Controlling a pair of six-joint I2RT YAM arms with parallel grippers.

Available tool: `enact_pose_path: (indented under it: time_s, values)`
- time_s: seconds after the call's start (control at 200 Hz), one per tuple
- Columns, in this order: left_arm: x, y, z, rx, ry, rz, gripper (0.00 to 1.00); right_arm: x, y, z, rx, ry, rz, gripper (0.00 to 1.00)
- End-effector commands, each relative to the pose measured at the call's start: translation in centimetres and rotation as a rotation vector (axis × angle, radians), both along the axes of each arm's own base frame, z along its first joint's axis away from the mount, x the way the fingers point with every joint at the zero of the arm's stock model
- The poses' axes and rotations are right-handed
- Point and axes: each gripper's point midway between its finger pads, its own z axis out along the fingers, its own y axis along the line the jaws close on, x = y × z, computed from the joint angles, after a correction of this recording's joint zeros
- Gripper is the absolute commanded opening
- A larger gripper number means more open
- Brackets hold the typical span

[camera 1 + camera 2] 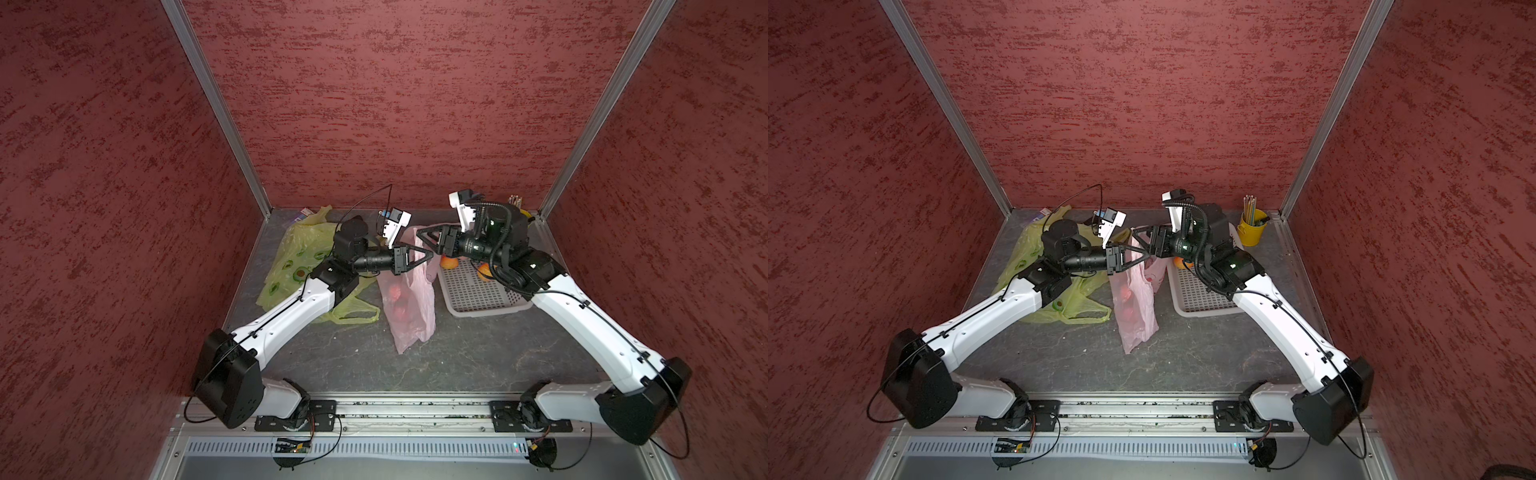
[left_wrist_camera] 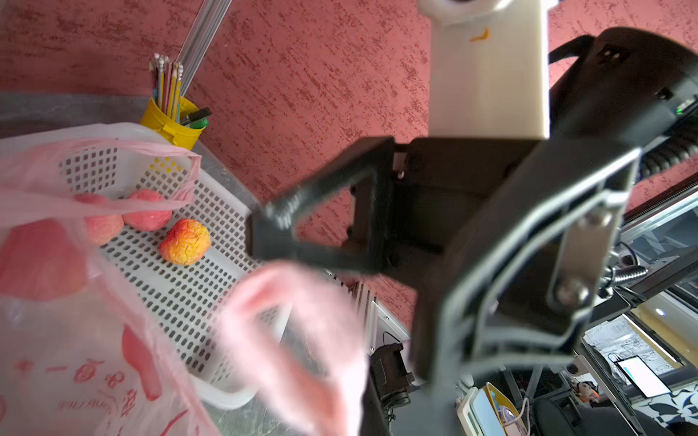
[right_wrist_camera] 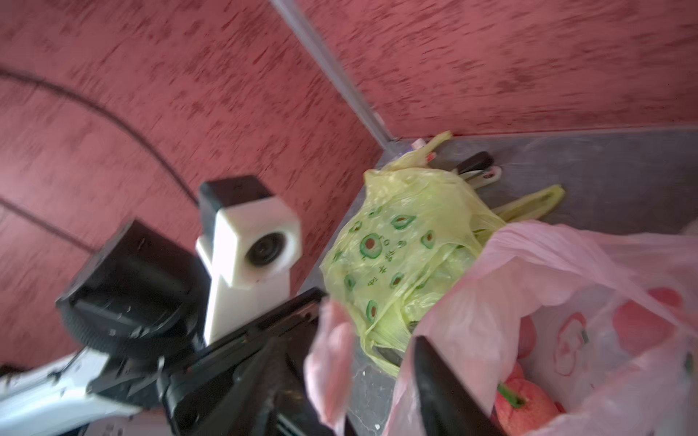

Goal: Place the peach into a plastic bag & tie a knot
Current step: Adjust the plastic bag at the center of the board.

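Note:
The pink plastic bag point(image 1: 409, 307) point(image 1: 1136, 307) lies mid-table with its mouth raised, and red peaches point(image 1: 397, 297) point(image 3: 525, 404) show through it. My left gripper point(image 1: 429, 255) point(image 1: 1143, 260) is shut on one bag handle point(image 2: 298, 332), which is blurred in the left wrist view. Facing it tip to tip, my right gripper point(image 1: 427, 244) point(image 1: 1140, 244) point(image 3: 351, 396) is open, with a strip of pink handle point(image 3: 332, 358) hanging between its fingers point(image 3: 442, 381). More peaches point(image 2: 185, 241) point(image 1: 449, 262) lie loose in the white tray point(image 1: 478, 299).
A green avocado-print bag point(image 1: 299, 257) point(image 3: 396, 249) lies crumpled at the back left, under my left arm. A yellow cup of pencils point(image 1: 1252, 226) point(image 2: 170, 124) stands in the back right corner behind the tray point(image 1: 1196, 299). Red walls close in three sides.

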Motion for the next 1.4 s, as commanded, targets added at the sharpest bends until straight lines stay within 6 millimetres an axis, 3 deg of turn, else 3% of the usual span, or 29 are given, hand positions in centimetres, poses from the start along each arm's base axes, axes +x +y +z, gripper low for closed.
enact_pose_path:
  time_s: [0.0, 0.095, 0.19, 0.306, 0.451, 0.596, 1.002, 1.393]
  values:
    - [-0.9, 0.6, 0.4, 0.003, -0.013, -0.013, 0.0, 2.7, -6.4, -0.4, -0.134, -0.035, -0.329, 0.77]
    - [-0.9, 0.6, 0.4, 0.007, -0.01, -0.015, 0.0, 3.5, -8.9, -2.5, -0.191, 0.003, -0.428, 0.86]
    - [-0.9, 0.6, 0.3, 0.008, -0.008, -0.016, 0.0, 4.4, -11.2, -4.8, -0.215, 0.051, -0.496, 0.88]
    - [-0.9, 0.6, 0.3, 0.008, -0.008, -0.016, 0.0, 5.1, -13.4, -7.1, -0.197, 0.095, -0.539, 0.86]
    - [-0.9, 0.6, 0.4, 0.008, -0.009, -0.016, 0.0, 5.3, -14.5, -8.9, -0.128, 0.142, -0.534, 0.76]
    - [-0.8, 0.5, 0.6, 0.005, -0.01, -0.018, 0.0, 5.3, -14.9, -10.6, -0.067, 0.177, -0.525, 0.71]
    - [-0.8, 0.4, 0.6, 0.004, -0.006, -0.027, 0.0, 6.8, -14.3, -11.0, 0.105, 0.167, -0.44, 0.56]
    - [-0.7, 0.3, 0.9, 0.002, -0.007, -0.03, 0.0, 8.2, -14.2, -13.0, 0.113, 0.22, -0.446, 0.5]
